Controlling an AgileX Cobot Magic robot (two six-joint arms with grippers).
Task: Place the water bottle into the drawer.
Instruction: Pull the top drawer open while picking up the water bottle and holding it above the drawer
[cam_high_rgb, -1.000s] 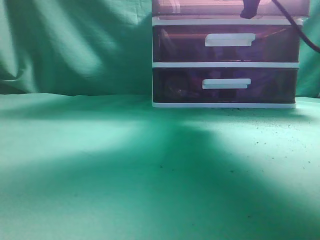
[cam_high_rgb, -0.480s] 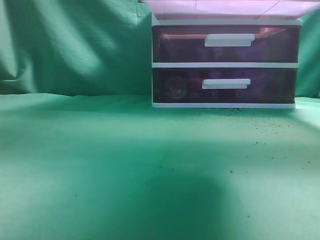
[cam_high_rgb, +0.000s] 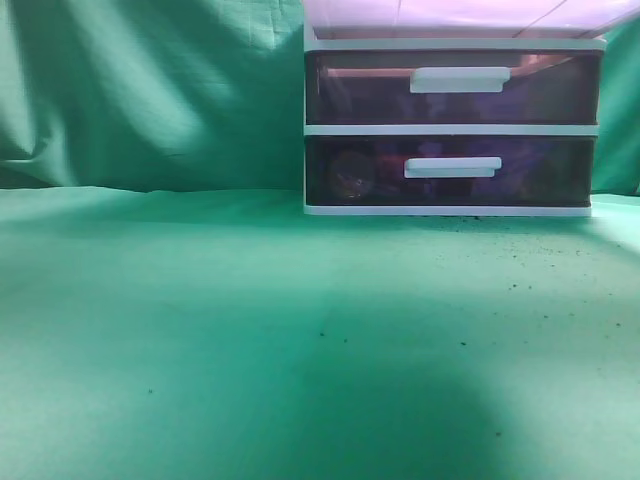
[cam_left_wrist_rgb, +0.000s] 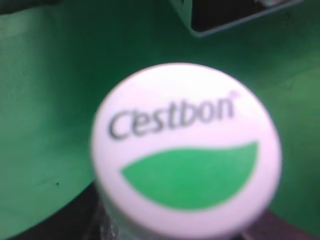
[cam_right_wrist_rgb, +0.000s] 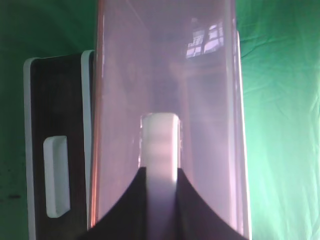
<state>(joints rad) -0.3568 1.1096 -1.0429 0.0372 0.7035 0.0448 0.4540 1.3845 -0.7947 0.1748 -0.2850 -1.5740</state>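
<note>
The drawer (cam_right_wrist_rgb: 165, 100) has been drawn further out by its white handle (cam_right_wrist_rgb: 160, 145), on which the right gripper (cam_right_wrist_rgb: 161, 200) is clamped, readying it for the water bottle (cam_left_wrist_rgb: 186, 150) beneath the left wrist camera, jaw state untellable

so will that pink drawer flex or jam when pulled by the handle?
The drawer is thin translucent plastic, so probably light and a bit flexible. The right gripper holds the handle near mid-width, so skewing looks unlikely. It looks empty.
</note>
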